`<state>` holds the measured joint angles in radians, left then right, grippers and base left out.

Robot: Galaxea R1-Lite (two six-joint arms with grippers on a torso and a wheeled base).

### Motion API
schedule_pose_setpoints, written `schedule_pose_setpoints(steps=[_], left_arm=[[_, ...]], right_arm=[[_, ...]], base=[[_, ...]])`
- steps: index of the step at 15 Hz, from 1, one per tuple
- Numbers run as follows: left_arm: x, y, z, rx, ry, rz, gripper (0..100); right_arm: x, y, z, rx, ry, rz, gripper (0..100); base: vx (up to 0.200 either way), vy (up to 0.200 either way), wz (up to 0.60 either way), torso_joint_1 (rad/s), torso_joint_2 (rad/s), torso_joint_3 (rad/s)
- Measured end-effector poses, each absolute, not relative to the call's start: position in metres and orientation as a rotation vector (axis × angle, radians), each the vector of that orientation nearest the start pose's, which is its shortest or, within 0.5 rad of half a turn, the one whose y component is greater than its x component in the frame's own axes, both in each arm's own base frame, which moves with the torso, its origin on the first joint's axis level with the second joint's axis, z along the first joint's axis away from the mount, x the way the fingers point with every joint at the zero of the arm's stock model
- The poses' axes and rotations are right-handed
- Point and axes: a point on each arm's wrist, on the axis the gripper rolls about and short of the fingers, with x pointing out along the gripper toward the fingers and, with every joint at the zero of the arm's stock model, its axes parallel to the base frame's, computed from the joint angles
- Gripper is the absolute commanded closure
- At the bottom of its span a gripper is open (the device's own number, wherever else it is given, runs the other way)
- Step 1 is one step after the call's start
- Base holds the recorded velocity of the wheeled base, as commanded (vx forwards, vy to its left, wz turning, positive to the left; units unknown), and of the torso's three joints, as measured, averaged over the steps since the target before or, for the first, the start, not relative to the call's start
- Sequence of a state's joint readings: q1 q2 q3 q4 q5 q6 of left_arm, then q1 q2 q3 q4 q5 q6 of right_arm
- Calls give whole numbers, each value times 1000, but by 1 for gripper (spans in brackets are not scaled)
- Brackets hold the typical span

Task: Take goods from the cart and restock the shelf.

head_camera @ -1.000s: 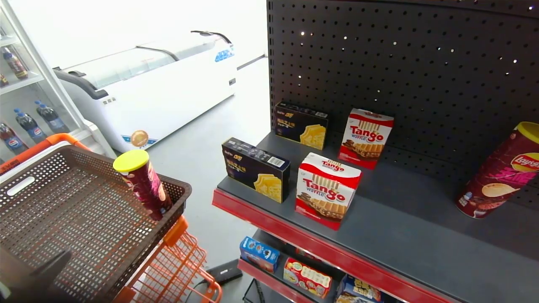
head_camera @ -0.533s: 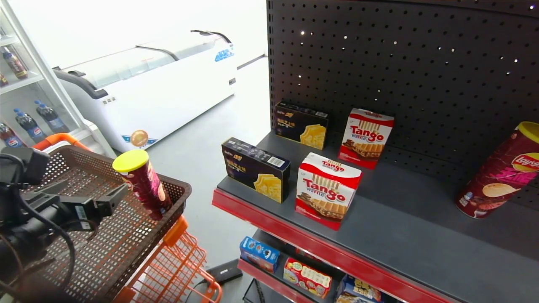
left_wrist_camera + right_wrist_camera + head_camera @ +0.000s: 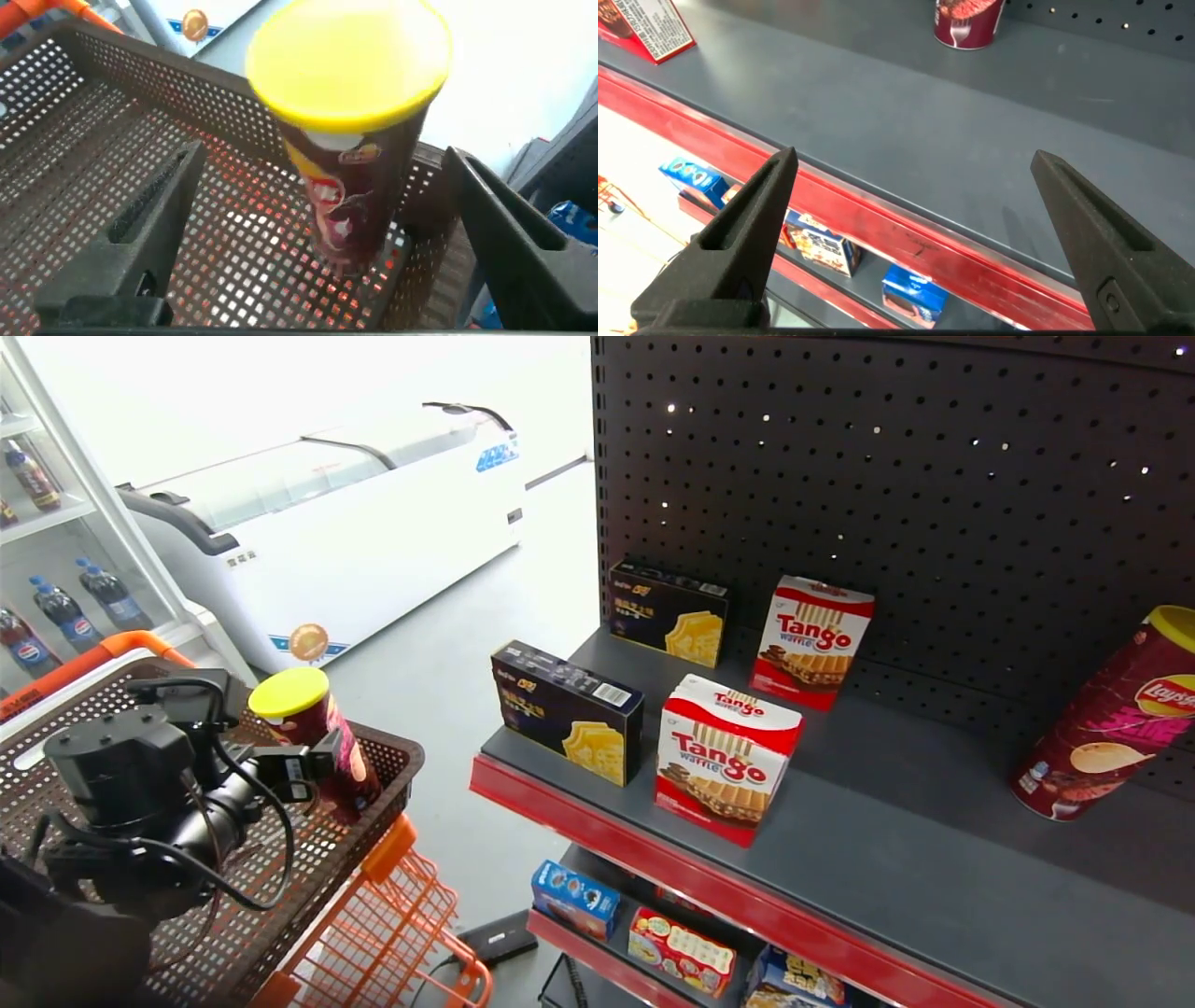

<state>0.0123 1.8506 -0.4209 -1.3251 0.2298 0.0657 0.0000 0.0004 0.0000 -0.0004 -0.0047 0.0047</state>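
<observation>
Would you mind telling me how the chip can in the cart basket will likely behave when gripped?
The chip can looks tall and narrow and leans in a corner of the basket, so a nudge would probably tip it. Its round, smooth-looking wall may slip or roll between the open fingers of the left gripper.

The head camera looks forward and down from high up, with the brown perforated plastic cart basket [image 3: 403, 758] on its left and the dark grey shelf board [image 3: 887, 859] on its right. The left wrist camera sits close above the basket [image 3: 112, 121], facing past the left pincer [image 3: 325, 157] and its spread fingers at the maroon tube with a yellow lid [image 3: 350, 140], a tube [image 3: 299, 705] the head view shares. The right wrist camera looks past the right pincer [image 3: 913, 159] from near the shelf board [image 3: 971, 121]. It shares the board and the second maroon tube [image 3: 968, 21] at its back [image 3: 1111, 719] with the head view.
</observation>
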Motion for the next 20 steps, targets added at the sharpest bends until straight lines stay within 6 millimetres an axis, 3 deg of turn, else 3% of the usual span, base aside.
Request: schedule_pose_setpoints(steps=[6, 12, 13, 20], left_arm=[[328, 7, 92, 77, 101, 242, 0], [348, 13, 79, 76, 101, 258, 0], [350, 13, 77, 75, 101, 260, 100], [358, 18, 79, 80, 82, 279, 100]], right_arm=[[-23, 0, 76, 4, 0, -5, 0], [-23, 0, 76, 5, 0, -5, 0], [-23, 0, 76, 4, 0, -5, 0], [-23, 0, 76, 5, 0, -5, 0]], base=[[0, 0, 0, 0, 0, 0], [0, 0, 0, 0, 0, 0], [0, 0, 0, 0, 0, 0], [0, 0, 0, 0, 0, 0]])
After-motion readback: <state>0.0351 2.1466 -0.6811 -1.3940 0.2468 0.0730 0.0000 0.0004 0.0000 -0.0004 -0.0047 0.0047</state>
